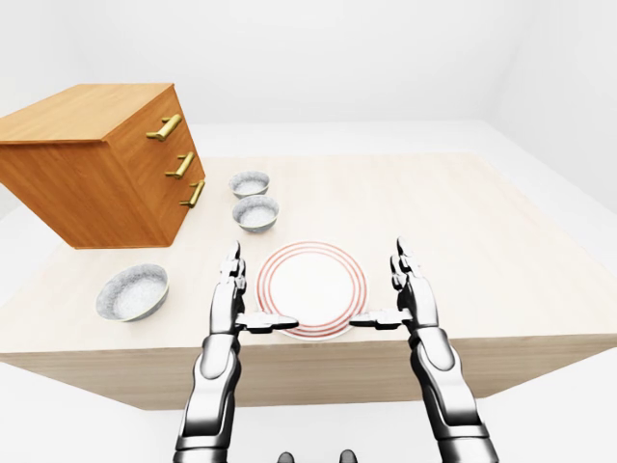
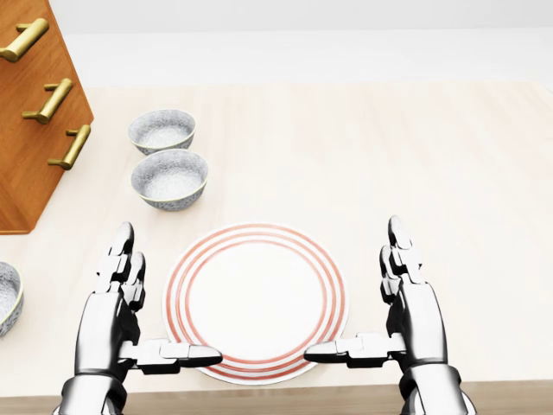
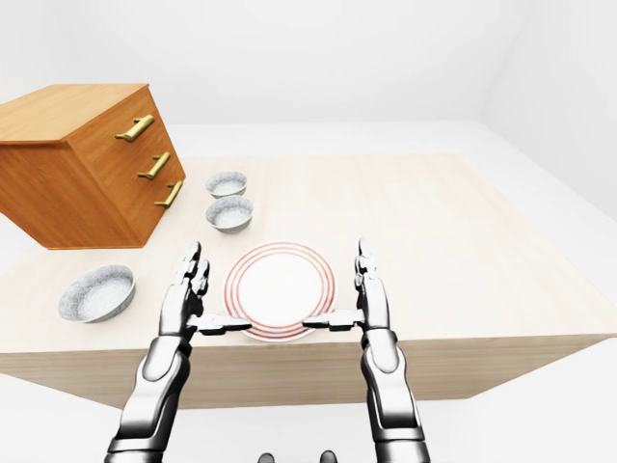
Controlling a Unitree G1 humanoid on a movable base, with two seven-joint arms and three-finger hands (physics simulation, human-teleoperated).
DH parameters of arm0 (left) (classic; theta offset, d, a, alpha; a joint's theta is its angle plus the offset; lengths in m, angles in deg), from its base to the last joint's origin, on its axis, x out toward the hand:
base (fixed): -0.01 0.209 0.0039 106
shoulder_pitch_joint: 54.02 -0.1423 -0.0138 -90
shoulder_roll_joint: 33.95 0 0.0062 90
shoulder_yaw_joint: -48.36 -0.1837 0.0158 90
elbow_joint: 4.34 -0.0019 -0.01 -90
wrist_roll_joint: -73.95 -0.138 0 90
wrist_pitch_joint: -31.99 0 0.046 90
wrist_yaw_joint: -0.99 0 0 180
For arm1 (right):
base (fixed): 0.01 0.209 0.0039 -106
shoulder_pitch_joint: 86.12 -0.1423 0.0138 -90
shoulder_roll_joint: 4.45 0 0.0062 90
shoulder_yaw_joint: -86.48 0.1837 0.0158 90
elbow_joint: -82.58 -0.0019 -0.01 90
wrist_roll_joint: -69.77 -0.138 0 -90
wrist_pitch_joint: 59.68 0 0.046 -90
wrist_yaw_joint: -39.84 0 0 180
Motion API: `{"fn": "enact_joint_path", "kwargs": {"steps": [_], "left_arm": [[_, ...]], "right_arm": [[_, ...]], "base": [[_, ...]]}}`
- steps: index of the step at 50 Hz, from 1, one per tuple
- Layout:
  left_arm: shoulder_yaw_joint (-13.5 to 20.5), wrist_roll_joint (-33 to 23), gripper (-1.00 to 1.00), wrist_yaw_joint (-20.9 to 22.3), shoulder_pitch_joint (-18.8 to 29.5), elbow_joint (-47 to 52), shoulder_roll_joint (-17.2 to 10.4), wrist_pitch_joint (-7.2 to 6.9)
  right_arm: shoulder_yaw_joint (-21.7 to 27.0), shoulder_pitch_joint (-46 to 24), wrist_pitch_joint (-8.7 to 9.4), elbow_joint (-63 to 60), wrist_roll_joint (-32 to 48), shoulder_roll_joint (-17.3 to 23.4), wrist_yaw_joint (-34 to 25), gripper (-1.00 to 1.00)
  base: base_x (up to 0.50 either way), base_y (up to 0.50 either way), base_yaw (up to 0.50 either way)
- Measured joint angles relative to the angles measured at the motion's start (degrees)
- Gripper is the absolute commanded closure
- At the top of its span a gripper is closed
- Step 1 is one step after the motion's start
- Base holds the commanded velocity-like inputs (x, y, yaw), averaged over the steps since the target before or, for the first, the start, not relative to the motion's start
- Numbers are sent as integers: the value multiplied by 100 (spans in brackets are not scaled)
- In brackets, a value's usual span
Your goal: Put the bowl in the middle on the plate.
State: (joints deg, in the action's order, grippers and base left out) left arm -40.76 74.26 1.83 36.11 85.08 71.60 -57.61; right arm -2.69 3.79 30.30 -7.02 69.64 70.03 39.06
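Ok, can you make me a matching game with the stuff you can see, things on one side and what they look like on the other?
Things: 1 plate; 2 middle bowl; 3 drawer chest; 4 left hand.
Looks: a wooden, gold handles; b open, holding nothing; c white with red rings; d grey, speckled inside.
Pairs: 1-c, 2-d, 3-a, 4-b.

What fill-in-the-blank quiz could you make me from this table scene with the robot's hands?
1. The plate bears rings coloured ____.
2. The wooden chest has ____ gold handles.
3. The middle bowl stands on the ____, not on the plate.
4. The left hand and the right hand are both open and hold ____.
Missing words: red; three; table; nothing.
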Motion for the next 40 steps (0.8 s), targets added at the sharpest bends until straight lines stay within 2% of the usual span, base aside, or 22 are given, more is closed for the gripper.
{"fn": "enact_joint_path", "kwargs": {"steps": [33,40], "left_arm": [[102,-18,-100,129,8,-53,-62,-7],[102,-24,-100,131,13,-62,-63,-15]], "right_arm": [[85,-10,-106,77,267,87,-47,-100],[135,15,111,-258,459,154,-101,-100]], "base": [[0,0,0],[0,0,0]]}}
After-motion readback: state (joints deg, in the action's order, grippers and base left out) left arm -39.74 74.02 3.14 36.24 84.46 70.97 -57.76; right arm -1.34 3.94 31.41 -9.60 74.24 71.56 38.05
